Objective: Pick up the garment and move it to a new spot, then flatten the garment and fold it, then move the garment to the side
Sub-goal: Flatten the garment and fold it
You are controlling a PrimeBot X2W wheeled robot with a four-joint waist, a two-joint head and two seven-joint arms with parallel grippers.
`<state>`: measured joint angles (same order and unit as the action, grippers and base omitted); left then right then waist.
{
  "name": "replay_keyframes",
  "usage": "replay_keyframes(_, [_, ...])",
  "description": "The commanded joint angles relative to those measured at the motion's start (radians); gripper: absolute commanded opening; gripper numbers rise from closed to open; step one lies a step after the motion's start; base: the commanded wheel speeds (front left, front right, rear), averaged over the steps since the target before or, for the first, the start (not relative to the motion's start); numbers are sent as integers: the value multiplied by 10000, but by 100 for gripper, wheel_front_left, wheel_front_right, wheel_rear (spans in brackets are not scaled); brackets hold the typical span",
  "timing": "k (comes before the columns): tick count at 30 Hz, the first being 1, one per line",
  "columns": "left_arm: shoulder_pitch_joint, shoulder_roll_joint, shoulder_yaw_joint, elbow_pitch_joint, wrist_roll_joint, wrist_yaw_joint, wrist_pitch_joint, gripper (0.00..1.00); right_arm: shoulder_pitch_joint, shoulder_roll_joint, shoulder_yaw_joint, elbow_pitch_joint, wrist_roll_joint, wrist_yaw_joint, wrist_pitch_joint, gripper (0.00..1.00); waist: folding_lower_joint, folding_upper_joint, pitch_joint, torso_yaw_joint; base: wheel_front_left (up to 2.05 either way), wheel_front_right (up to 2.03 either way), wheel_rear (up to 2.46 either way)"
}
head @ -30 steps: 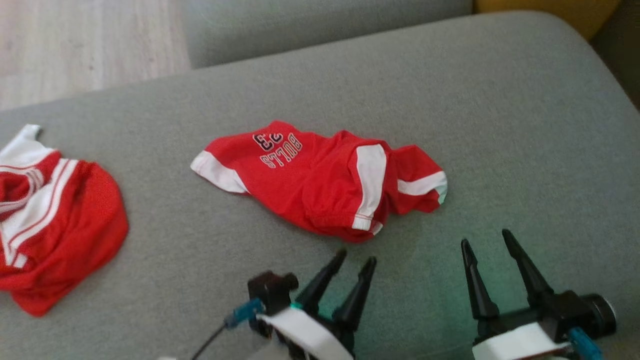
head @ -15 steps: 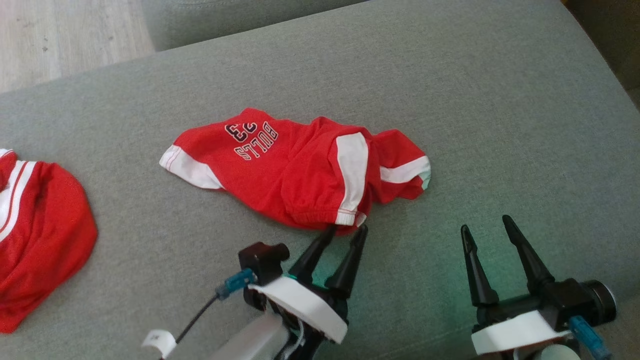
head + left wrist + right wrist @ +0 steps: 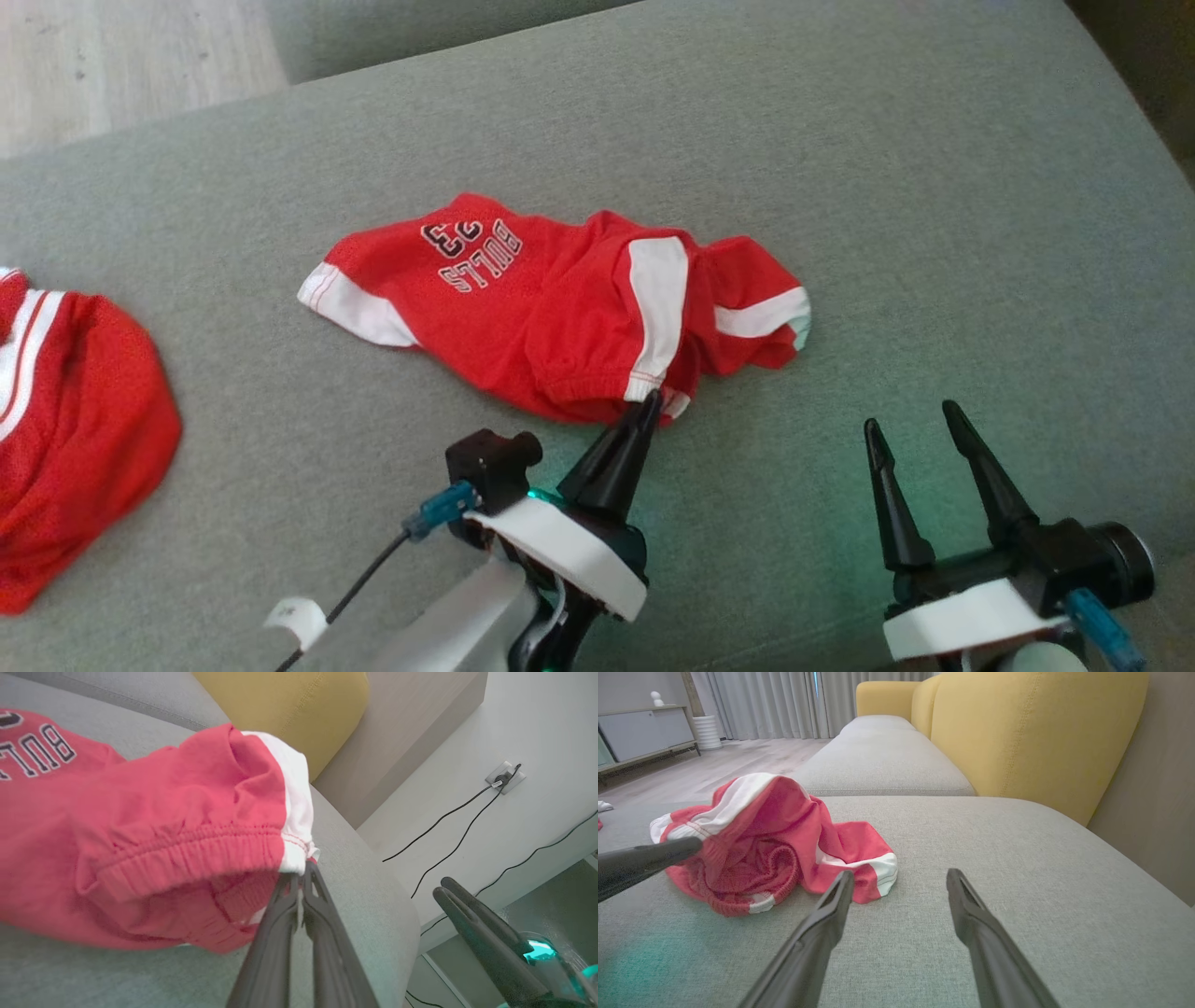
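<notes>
The red garment point(image 3: 551, 317) is lying crumpled mid-cushion on the grey sofa point(image 3: 934, 187); its near elastic hem is being pinched by the left gripper point(image 3: 649, 403) — fingers pressed together; the right gripper point(image 3: 911, 416) is being held spread wide, near the cloth.

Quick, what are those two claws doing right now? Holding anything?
Left gripper: closed, pinching the waistband edge of the red Bulls shorts.
Right gripper: open, holding nothing.
</notes>
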<state>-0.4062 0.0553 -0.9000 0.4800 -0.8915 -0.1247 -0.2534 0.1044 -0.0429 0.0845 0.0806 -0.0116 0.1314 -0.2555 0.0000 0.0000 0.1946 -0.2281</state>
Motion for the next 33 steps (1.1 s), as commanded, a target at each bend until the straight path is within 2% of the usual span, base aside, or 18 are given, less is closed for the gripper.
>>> replay_keyframes(1, [-424,-36,448,-266,233,-59,-84,0,-390,-75,154,-319,2,-7,-63,100,0,0,46,132,0,0,0])
replay_keyframes(8, [-210,251,1367,-808,1274,-59,-84,0,-419,-74,-1,-297,59,-7,-63,100,0,0,2,770,0,0,0])
replay_keyframes(16, [438,1115,1849,-1427,2345,-59,-84,0,-363,-74,-104,-127,352,-7,-63,100,0,0,-251,1544,0,0,0])
replay_keyframes(22, [859,1938,2237,-1710,2971,-59,-84,0,-513,-74,-292,421,1066,-7,-63,100,0,0,-404,1997,0,0,0])
replay_keyframes(28, [789,2636,2166,-1750,3129,-59,-84,0,-1488,-74,-418,1813,1964,-7,-63,100,0,0,-293,2412,0,0,0])
replay_keyframes(33, [647,2747,2124,-1688,3198,-59,-84,0,-2224,-74,47,3409,2998,-7,-63,100,0,0,-212,2599,0,0,0])
